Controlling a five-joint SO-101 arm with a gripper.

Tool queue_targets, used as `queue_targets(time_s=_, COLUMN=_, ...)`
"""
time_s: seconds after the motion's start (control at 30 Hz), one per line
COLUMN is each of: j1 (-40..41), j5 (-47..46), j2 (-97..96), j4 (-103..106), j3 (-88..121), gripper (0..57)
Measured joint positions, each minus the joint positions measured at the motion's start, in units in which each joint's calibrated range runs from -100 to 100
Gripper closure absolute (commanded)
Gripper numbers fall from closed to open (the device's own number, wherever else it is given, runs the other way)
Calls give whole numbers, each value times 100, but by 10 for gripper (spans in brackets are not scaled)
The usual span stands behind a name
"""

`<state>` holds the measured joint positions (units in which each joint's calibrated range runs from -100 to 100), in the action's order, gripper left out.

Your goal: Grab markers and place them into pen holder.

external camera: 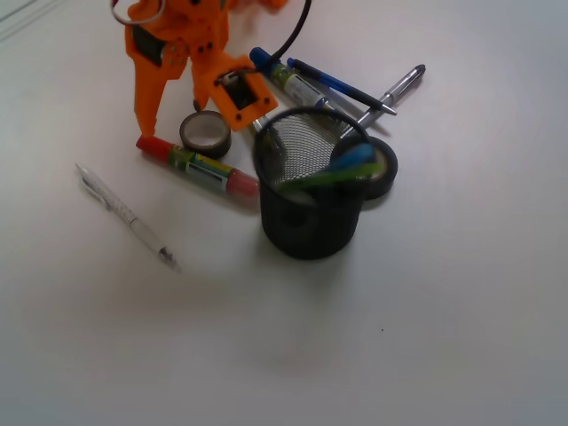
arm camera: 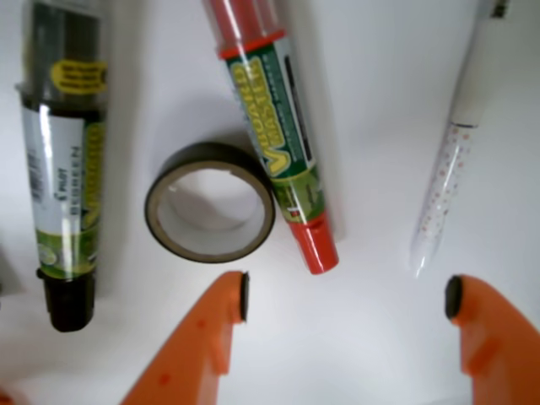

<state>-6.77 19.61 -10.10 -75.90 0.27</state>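
The orange pincer (arm camera: 346, 299) stands with its two prongs spread wide apart and nothing between them, hovering over the white table (external camera: 426, 337). In the wrist view the red marker (arm camera: 278, 135) lies at 12 o'clock from the gap, its red end just short of the prongs and nearer the prong on the picture's left; it touches neither. A roll of dark tape (arm camera: 209, 213) sits at 10 o'clock from the gap, just beside that marker. A dark-capped marker (arm camera: 66, 169) lies further out at 9 to 10 o'clock, roughly parallel to the red one. A slim white pen (arm camera: 451, 177) lies at 1 o'clock, its tip near the other prong.

In the front view the black mesh holder (external camera: 311, 191) stands upright at 4 o'clock from the pincer, with a blue thing and a separate green one leaning inside (side by side, blurred). The red marker's far end reaches the holder's base; contact cannot be confirmed. A blue-capped marker (external camera: 284, 75) lies at 12 o'clock from the holder, beside a thin blue pen (external camera: 342, 86) and a silver pen (external camera: 395, 91). A second tape roll (external camera: 383, 169) sits against the holder's far side at 3 o'clock.
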Motion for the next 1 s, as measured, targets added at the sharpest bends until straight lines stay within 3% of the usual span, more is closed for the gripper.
queue_targets(time_s=0.4, j1=-910, j5=-371, j2=-436, j4=311, j3=-9, gripper=307)
queue_targets(time_s=1.0, j1=-511, j5=-1485, j2=-26, j4=1857, j3=2022, gripper=307)
